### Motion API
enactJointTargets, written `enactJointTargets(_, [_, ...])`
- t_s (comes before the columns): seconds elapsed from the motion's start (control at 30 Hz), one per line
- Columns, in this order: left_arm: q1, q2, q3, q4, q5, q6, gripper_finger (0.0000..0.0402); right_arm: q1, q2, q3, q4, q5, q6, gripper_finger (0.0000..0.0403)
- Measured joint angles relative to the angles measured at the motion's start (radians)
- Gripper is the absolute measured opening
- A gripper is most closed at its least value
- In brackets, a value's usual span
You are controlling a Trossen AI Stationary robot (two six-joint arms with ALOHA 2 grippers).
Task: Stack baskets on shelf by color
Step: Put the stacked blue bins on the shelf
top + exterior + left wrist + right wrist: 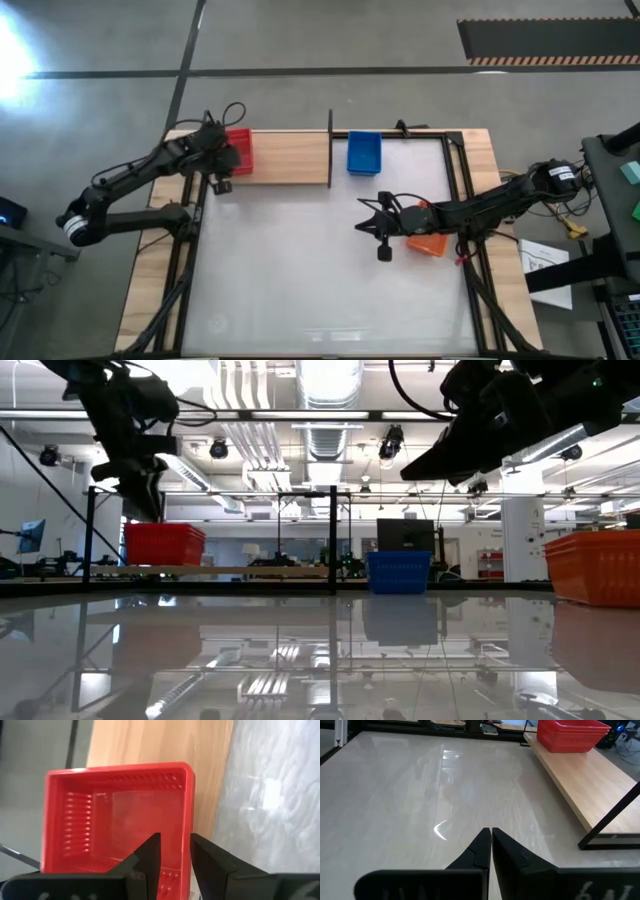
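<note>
A red basket (240,150) stands on the left end of the light-wood shelf (290,158); it also shows in the low view (165,544). My left gripper (175,842) is at its near wall, partly open. A blue basket (365,153) stands on the white table just right of the shelf's dark post (330,148). An orange basket (427,243) sits on the table under my right arm. My right gripper (362,228) is shut and empty, above the table's middle, with its fingers toward the left. My left gripper has the red basket's near wall (186,815) between its two fingers, close to the basket's left corner. One finger (152,850) is inside the basket and one (205,852) is outside. The fingers come slanting down from the left. The basket rests flat on the shelf.
The shelf's wood is bare between the red basket and the post. The white tabletop (300,270) lies open in front of the shelf. A dark frame (460,170) runs along the table's right side. Papers and cables (545,260) lie beyond the right edge.
</note>
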Motion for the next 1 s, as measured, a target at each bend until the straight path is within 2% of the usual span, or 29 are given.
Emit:
enactJointTargets(0.43, [-0.012,-0.114,0.000,0.028,0.003,-0.045,0.0089,0.000,0.000,0.000,0.018,0.000,-0.006,0.0008])
enactJointTargets(0.57, [-0.039,-0.132,0.000,0.066,0.061,-0.111,0.0088,0.000,0.000,0.000,0.018,0.000,-0.006,0.0008])
enactJointTargets(0.7, [-0.099,-0.136,-0.001,0.137,0.126,-0.193,0.0072,0.000,0.000,0.000,0.018,0.000,-0.006,0.0009])
enactJointTargets(1.0, [-0.307,-0.113,-0.007,0.425,0.173,-0.314,0.0003,0.000,0.000,0.000,0.018,0.000,0.009,0.0009])
